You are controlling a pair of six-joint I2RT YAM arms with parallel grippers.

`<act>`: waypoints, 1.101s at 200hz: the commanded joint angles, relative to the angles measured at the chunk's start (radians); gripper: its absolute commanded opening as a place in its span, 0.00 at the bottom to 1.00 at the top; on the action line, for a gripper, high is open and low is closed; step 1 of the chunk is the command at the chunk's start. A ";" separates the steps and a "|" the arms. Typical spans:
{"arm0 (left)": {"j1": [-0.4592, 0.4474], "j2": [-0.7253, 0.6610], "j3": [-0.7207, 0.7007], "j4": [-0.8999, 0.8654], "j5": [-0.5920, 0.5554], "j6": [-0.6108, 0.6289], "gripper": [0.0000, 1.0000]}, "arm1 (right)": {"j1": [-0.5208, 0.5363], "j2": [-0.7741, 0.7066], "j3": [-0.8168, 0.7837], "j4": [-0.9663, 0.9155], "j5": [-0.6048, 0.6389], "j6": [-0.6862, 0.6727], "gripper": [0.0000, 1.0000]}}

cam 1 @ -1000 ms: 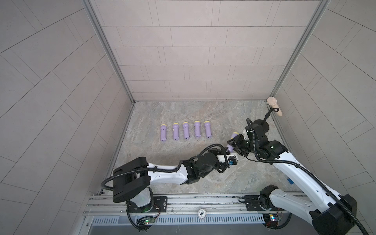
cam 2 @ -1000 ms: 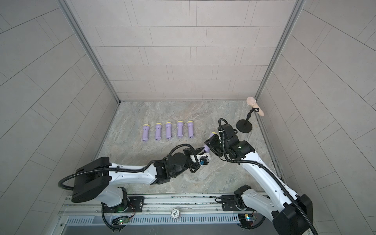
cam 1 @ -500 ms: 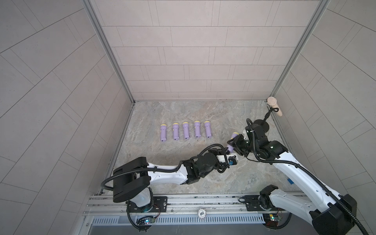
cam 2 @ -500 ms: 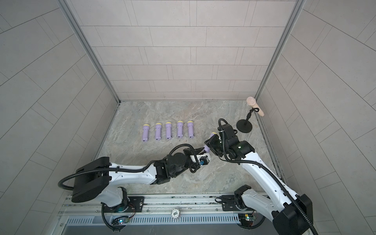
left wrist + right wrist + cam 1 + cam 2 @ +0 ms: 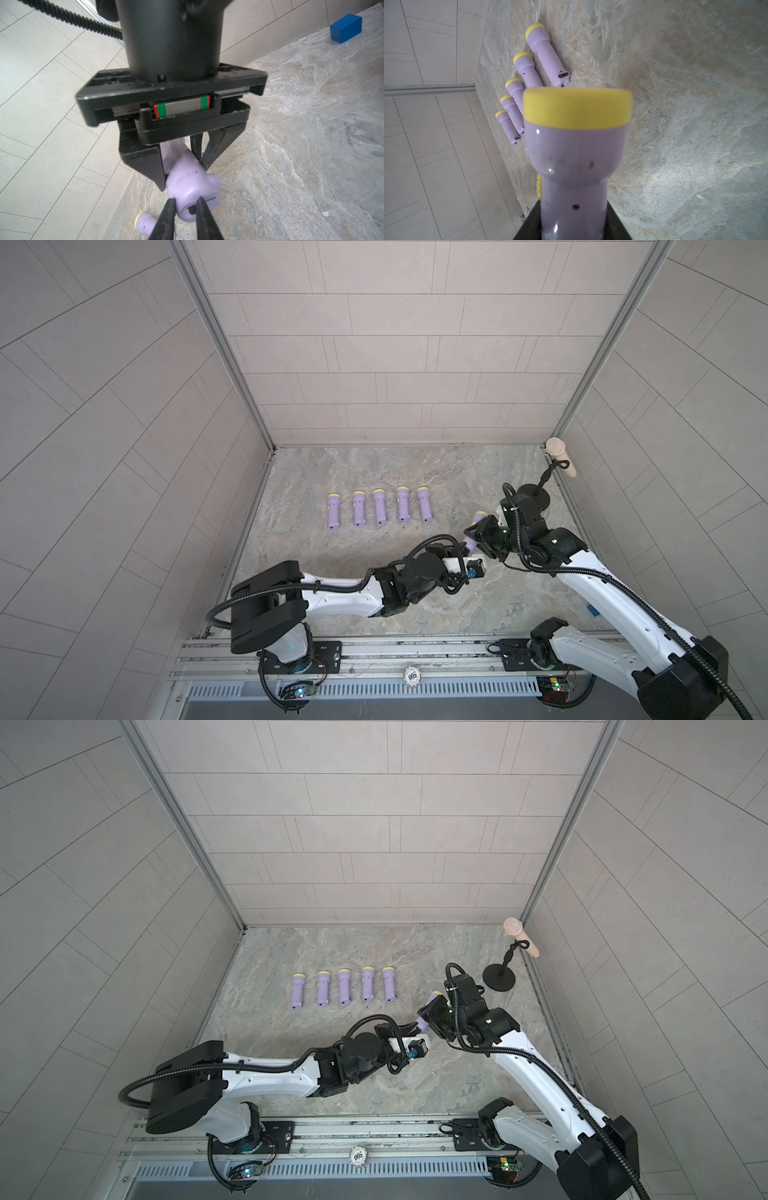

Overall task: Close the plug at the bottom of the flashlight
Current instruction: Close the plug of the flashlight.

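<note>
A purple flashlight (image 5: 480, 516) with a yellow head is held off the table, tilted, with my right gripper (image 5: 484, 533) shut around its body. The right wrist view shows its head (image 5: 577, 145) close up above the black fingers (image 5: 529, 224). My left gripper (image 5: 185, 207) meets it from below, and its thin fingertips (image 5: 170, 207) are slightly apart at the bottom end (image 5: 189, 187). A dark port opening (image 5: 192, 210) shows between the tips. I cannot make out the plug itself. In both top views the two grippers meet at the flashlight (image 5: 434, 995).
Several more purple flashlights (image 5: 379, 510) lie in a row on the marble table, left of the grippers. A microphone on a black round stand (image 5: 536, 494) is at the back right. A blue block (image 5: 346, 28) sits near the right wall.
</note>
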 commanded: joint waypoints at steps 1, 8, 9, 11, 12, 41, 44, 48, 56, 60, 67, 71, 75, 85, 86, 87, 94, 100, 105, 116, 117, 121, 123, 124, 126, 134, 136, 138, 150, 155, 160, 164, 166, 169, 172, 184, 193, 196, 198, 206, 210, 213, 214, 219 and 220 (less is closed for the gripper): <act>-0.011 0.019 0.019 -0.030 0.038 0.017 0.21 | 0.019 -0.030 0.005 0.071 -0.054 0.029 0.00; -0.012 0.020 0.019 -0.030 0.038 0.017 0.21 | 0.019 -0.030 0.005 0.071 -0.054 0.029 0.00; -0.013 0.020 0.019 -0.030 0.038 0.017 0.21 | 0.019 -0.030 0.006 0.072 -0.054 0.029 0.00; -0.012 0.018 0.019 -0.030 0.038 0.017 0.21 | 0.019 -0.030 0.005 0.071 -0.054 0.029 0.00; -0.011 0.018 0.019 -0.030 0.038 0.017 0.21 | 0.019 -0.030 0.005 0.071 -0.054 0.029 0.00; -0.012 0.018 0.019 -0.030 0.039 0.019 0.20 | 0.020 -0.030 0.005 0.071 -0.054 0.029 0.00; -0.011 0.018 0.019 -0.030 0.038 0.018 0.19 | 0.020 -0.030 0.005 0.072 -0.054 0.029 0.00; -0.012 0.018 0.019 -0.030 0.039 0.018 0.20 | 0.019 -0.029 0.005 0.072 -0.054 0.029 0.00; -0.012 0.016 0.019 -0.030 0.039 0.018 0.19 | 0.020 -0.030 0.006 0.071 -0.054 0.029 0.00; -0.012 0.016 0.019 -0.030 0.038 0.018 0.19 | 0.020 -0.030 0.006 0.070 -0.054 0.029 0.00; -0.012 0.016 0.019 -0.030 0.038 0.018 0.19 | 0.019 -0.029 0.005 0.069 -0.054 0.029 0.00; -0.011 0.016 0.019 -0.030 0.037 0.019 0.19 | 0.020 -0.030 0.007 0.069 -0.054 0.029 0.00; -0.012 0.015 0.019 -0.030 0.036 0.020 0.19 | 0.020 -0.030 0.007 0.068 -0.054 0.028 0.00; -0.012 0.016 0.020 -0.030 0.035 0.020 0.19 | 0.020 -0.030 0.008 0.066 -0.054 0.026 0.00; -0.012 0.016 0.019 -0.030 0.036 0.020 0.19 | 0.020 -0.031 0.008 0.066 -0.054 0.026 0.00; -0.011 0.016 0.020 -0.030 0.036 0.020 0.19 | 0.020 -0.031 0.008 0.065 -0.054 0.026 0.00; -0.012 0.014 0.020 -0.030 0.035 0.020 0.18 | 0.019 -0.031 0.006 0.063 -0.054 0.026 0.00; -0.012 0.014 0.019 -0.030 0.035 0.020 0.18 | 0.019 -0.031 0.005 0.063 -0.054 0.025 0.00; -0.012 0.016 0.019 -0.030 0.035 0.020 0.18 | 0.020 -0.031 0.005 0.064 -0.054 0.025 0.00; -0.012 0.016 0.019 -0.030 0.036 0.022 0.18 | 0.020 -0.031 0.004 0.062 -0.054 0.024 0.00; -0.013 0.016 0.019 -0.030 0.035 0.022 0.18 | 0.020 -0.031 0.004 0.062 -0.054 0.024 0.00; -0.013 0.014 0.019 -0.030 0.034 0.022 0.18 | 0.020 -0.031 0.002 0.062 -0.054 0.024 0.00; -0.011 0.014 0.019 -0.030 0.034 0.022 0.18 | 0.020 -0.030 0.002 0.062 -0.054 0.025 0.00; -0.011 0.015 0.019 -0.030 0.034 0.022 0.18 | 0.020 -0.031 0.002 0.062 -0.054 0.025 0.00; -0.012 0.015 0.019 -0.030 0.033 0.021 0.17 | 0.020 -0.030 0.003 0.062 -0.054 0.024 0.00; -0.012 0.014 0.019 -0.029 0.033 0.023 0.17 | 0.020 -0.031 0.000 0.062 -0.054 0.024 0.00; -0.012 0.014 0.019 -0.027 0.030 0.023 0.17 | 0.020 -0.031 0.001 0.061 -0.054 0.025 0.00; -0.011 0.015 0.019 -0.027 0.029 0.022 0.17 | 0.019 -0.031 0.000 0.061 -0.054 0.024 0.00; -0.012 0.014 0.016 -0.017 0.022 0.023 0.17 | 0.020 -0.031 -0.001 0.061 -0.054 0.024 0.00; -0.012 0.014 0.015 -0.013 0.016 0.023 0.17 | 0.019 -0.030 -0.001 0.060 -0.054 0.024 0.00; -0.012 0.013 0.015 -0.009 0.014 0.023 0.16 | 0.019 -0.031 -0.002 0.060 -0.054 0.024 0.00; -0.013 0.013 0.012 -0.008 0.013 0.023 0.16 | 0.020 -0.030 -0.002 0.061 -0.054 0.024 0.00; -0.012 0.013 0.012 -0.006 0.011 0.023 0.16 | 0.020 -0.031 -0.002 0.061 -0.054 0.024 0.00; -0.013 0.013 0.012 -0.005 0.008 0.023 0.17 | 0.019 -0.031 -0.003 0.060 -0.054 0.025 0.00; -0.013 0.013 0.011 -0.003 0.007 0.023 0.17 | 0.020 -0.031 -0.003 0.060 -0.054 0.024 0.00; -0.013 0.013 0.011 -0.001 0.006 0.024 0.16 | 0.020 -0.031 -0.003 0.060 -0.054 0.023 0.00; -0.012 0.013 0.010 -0.001 0.005 0.026 0.17 | 0.020 -0.031 -0.001 0.060 -0.052 0.022 0.00; -0.012 0.013 0.009 0.000 0.005 0.026 0.16 | 0.019 -0.030 -0.001 0.059 -0.053 0.023 0.00; -0.013 0.013 0.009 0.000 0.004 0.026 0.16 | 0.020 -0.031 0.000 0.059 -0.052 0.023 0.00; -0.011 0.013 0.009 0.002 0.002 0.028 0.17 | 0.020 -0.031 0.002 0.057 -0.052 0.021 0.00; -0.012 0.012 0.009 0.002 0.000 0.030 0.16 | 0.020 -0.030 0.003 0.055 -0.050 0.020 0.00; -0.012 0.013 0.008 0.003 0.001 0.032 0.17 | 0.020 -0.030 0.005 0.052 -0.045 0.021 0.00; -0.013 0.013 0.008 0.003 0.000 0.032 0.17 | 0.020 -0.030 0.006 0.050 -0.044 0.021 0.00; -0.012 0.012 0.006 0.004 -0.004 0.033 0.16 | 0.019 -0.030 0.009 0.038 -0.031 0.025 0.00; -0.011 0.012 0.006 0.005 -0.005 0.033 0.17 | 0.020 -0.030 0.008 0.036 -0.029 0.026 0.00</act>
